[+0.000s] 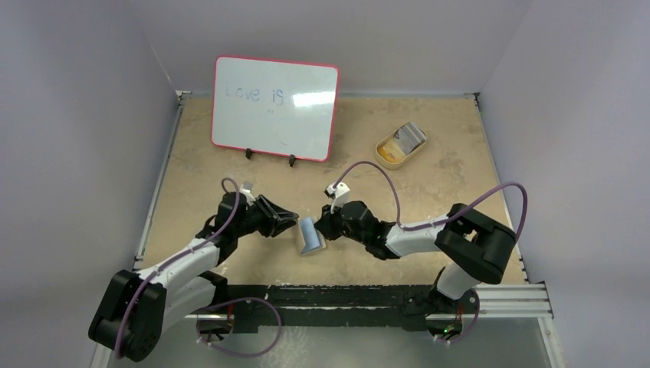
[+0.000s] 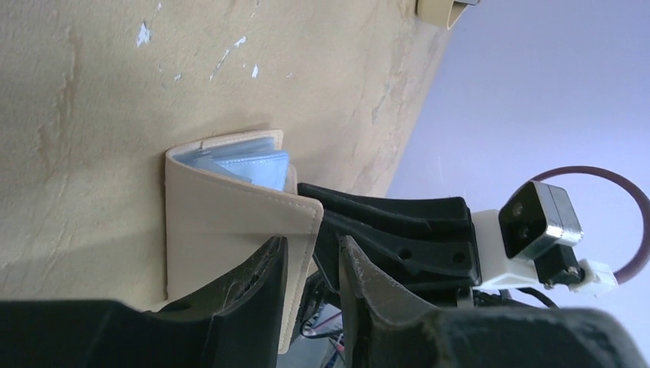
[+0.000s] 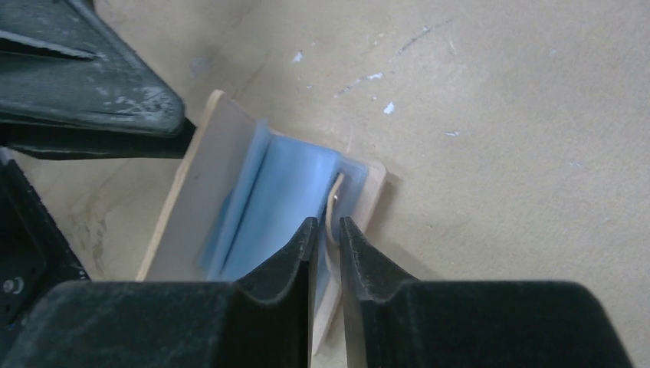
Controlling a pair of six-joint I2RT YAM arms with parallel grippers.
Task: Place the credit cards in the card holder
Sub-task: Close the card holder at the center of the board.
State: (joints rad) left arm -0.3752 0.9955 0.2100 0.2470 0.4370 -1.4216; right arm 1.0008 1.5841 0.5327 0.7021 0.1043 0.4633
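The card holder (image 1: pixel 310 237), a small tan leather-like bifold wallet with bluish-grey inner pockets, lies open on the scuffed tan tabletop (image 1: pixel 429 207) between my two arms, near the front edge. One cover lies flat on the table and the other is raised at an angle, so the pockets show in the gap.

My left gripper (image 1: pixel 289 222) comes in from the left. Its jaws are nearly closed and the free edge of the raised tan cover passes between them. One finger lies against the cover. My left wrist view does not show clearly whether the other finger touches it.

My right gripper (image 3: pixel 326 227) comes in from the opposite side, and its tip is close to the left gripper. Its jaws are drawn in to a narrow slit. A thin tan strip at the edge of the pockets sits in that slit, and the blue pocket material lies just beside one finger. I cannot tell whether any card is inside the pockets.

The credit cards (image 1: pixel 407 137), thin grey flat rectangles, sit in a tan oval dish (image 1: pixel 381 155) at the far right of the table, well apart from both grippers. A red-rimmed whiteboard (image 1: pixel 276 107) with faint writing stands at the back left.
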